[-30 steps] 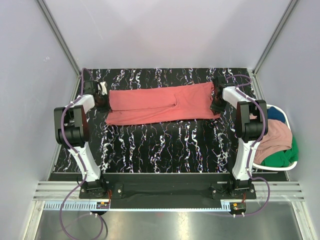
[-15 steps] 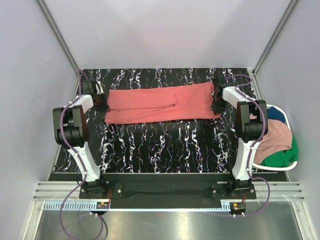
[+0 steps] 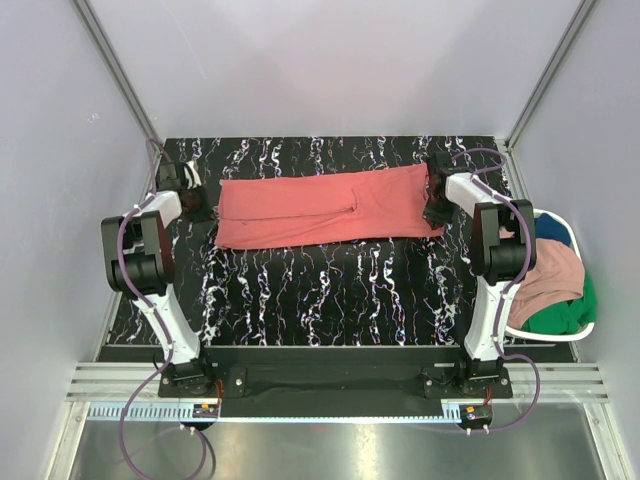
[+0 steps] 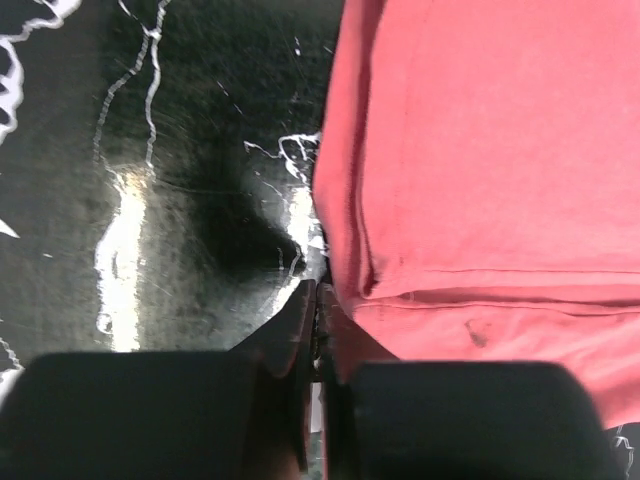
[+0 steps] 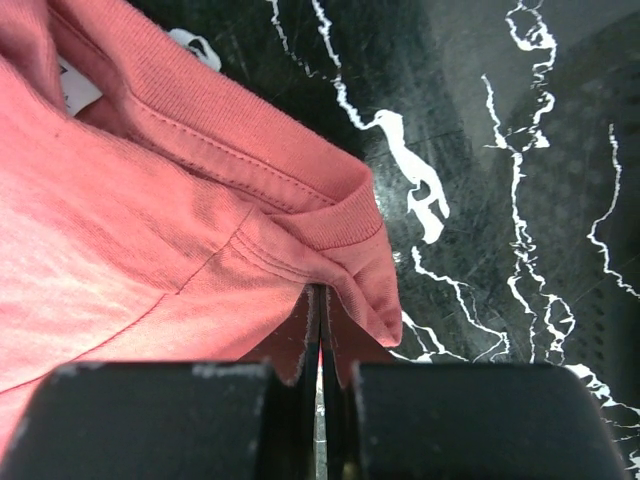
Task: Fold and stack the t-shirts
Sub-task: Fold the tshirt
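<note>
Top view: the coral-red t-shirt [image 3: 320,208] lies as a long strip across the far table [image 3: 330,290], with the left gripper [image 3: 200,210] just beside its left end and the right gripper [image 3: 436,212] at its right end. Left wrist view: fingers pressed together, tips beside the shirt's edge. Right wrist view: fingers clamped on the shirt's collar.

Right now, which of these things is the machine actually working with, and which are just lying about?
Part of the job:
- coral-red t-shirt, spread flat
- right end effector, pinching the coral-red shirt's collar end
- left end effector, beside its other end

Just there:
- pink t-shirt, green t-shirt and dark blue t-shirt, heaped off to the right
- white laundry basket
- black marbled table
</note>
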Controlling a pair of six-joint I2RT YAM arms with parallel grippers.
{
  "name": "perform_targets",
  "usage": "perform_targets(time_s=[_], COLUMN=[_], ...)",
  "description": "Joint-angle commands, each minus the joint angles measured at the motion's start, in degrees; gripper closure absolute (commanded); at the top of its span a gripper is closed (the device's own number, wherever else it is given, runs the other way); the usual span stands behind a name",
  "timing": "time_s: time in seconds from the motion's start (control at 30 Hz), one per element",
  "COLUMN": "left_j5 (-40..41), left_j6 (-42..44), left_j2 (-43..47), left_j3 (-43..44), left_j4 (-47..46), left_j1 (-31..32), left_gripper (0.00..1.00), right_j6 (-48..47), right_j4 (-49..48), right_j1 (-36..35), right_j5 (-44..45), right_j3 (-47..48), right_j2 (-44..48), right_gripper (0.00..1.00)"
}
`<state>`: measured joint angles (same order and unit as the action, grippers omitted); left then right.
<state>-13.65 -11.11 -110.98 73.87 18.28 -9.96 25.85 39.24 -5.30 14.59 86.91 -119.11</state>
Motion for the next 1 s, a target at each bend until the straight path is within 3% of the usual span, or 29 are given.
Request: perform_targets(time_s=[0.0,0.33,0.57,0.7,0.97], left_j5=[-2.3,-0.2,2.3,2.0,11.3], left_j6=[1.1,-0.3,-0.3,-1.1,-2.5], left_j2=[2.5,4.2,7.3,2.0,-8.8], left_j3=[0.1,1.6,5.7,9.5,18.5], left_j4=[-3.3,-1.2,1.9,2.3,10.1], left_j1=[-0.6,-0.1,9.5,11.3,10.9], left_gripper=[1.0,1.0,0.89,0.81,0.81], right_j6=[-0.5,-1.1,-1.7,-1.0,2.0], right_j4=[-0.2,-0.7,-2.6,-4.8,-9.8], right_j1=[0.9,0.9,0.8,0.8,0.9], right_j5=[4.0,2.3,-4.6,-12.2,-19.5], right_j3=[-0.5,-0.3,-0.5,-0.8,-1.4], right_j2=[-0.2,0.2,6.3,8.6,3.1], right_gripper=[1.0,1.0,0.91,0.85,0.84])
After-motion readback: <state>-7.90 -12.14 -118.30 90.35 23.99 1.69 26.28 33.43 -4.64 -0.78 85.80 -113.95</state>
